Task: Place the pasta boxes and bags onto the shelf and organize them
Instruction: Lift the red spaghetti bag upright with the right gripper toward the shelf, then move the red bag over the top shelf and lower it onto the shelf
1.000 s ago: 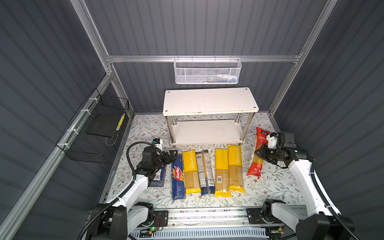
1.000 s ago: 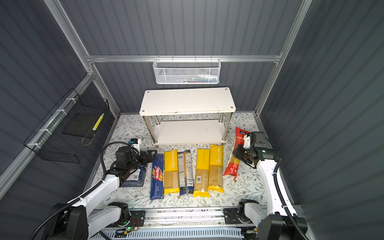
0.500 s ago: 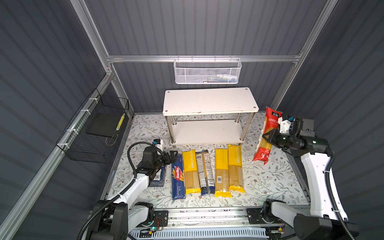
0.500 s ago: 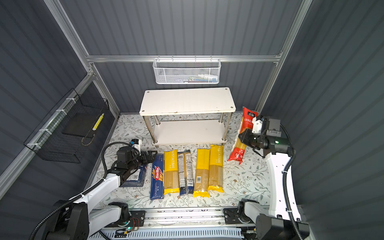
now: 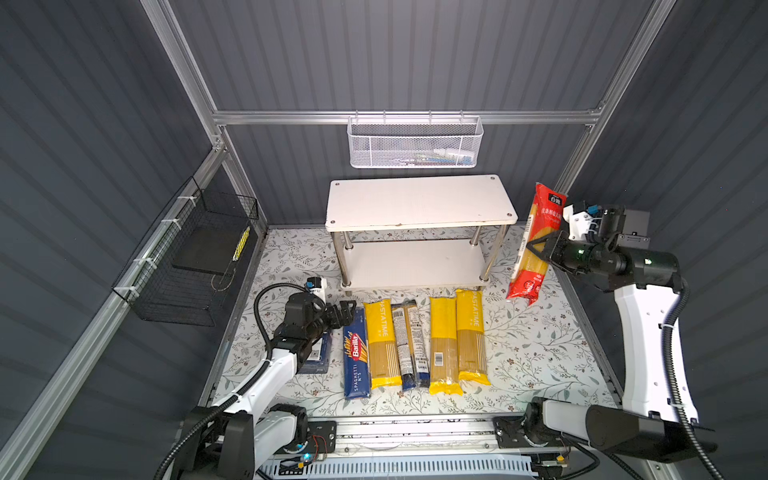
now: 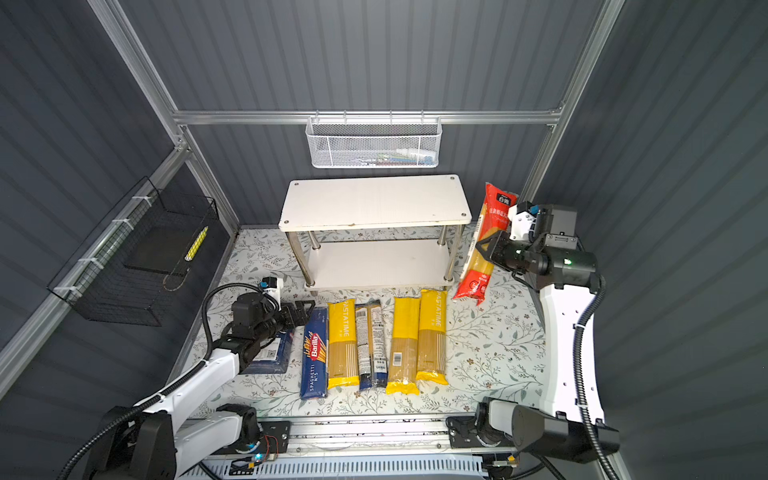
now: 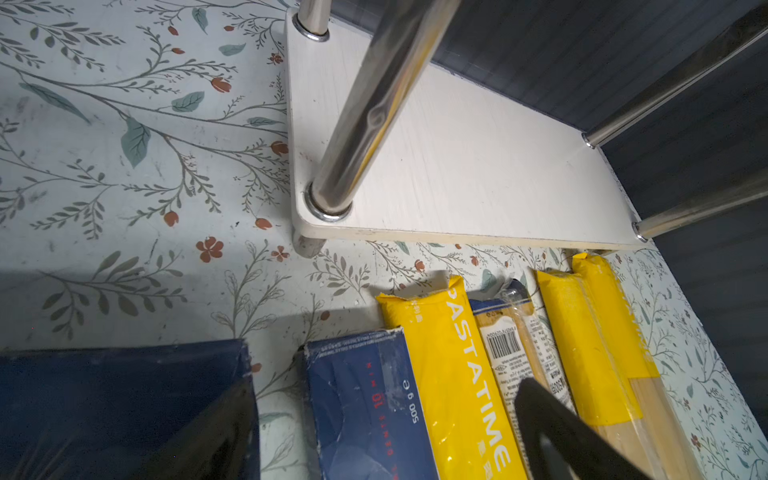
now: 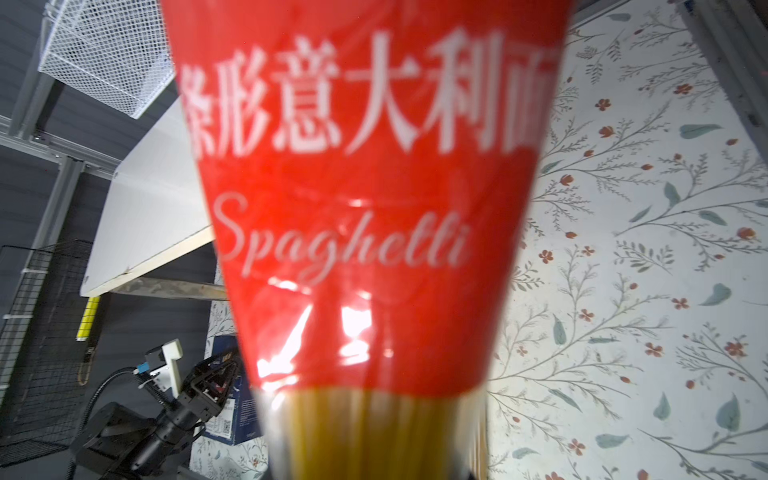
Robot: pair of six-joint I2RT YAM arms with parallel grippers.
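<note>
Now the right gripper (image 5: 538, 248) is pinched on the red spaghetti bag (image 5: 544, 212) about mid-length. It holds the bag in the air, nearly upright with a slight lean, just off the right end of the shelf (image 5: 419, 201).

The step in hand looks like carrying this bag onto a board. It would go best if the wrist turned the bag level, long side along the board. Setting it down toward the back edge would leave the front free for the other packs. The loose ends may sag, so a slow lowering seems wise.

Both boards are bare. The white mesh basket (image 5: 413, 143) hangs above the top board's back edge and limits height there. The chrome legs (image 5: 494, 255) at the right corners hinder sideways entry to the lower board, and the wall is close behind the right arm.

The left gripper (image 5: 343, 311) is spread and holds nothing. It sits low near the bench's left edge, by the wide Barilla box (image 5: 318, 357) and the Barilla spaghetti box (image 5: 356, 359).
</note>
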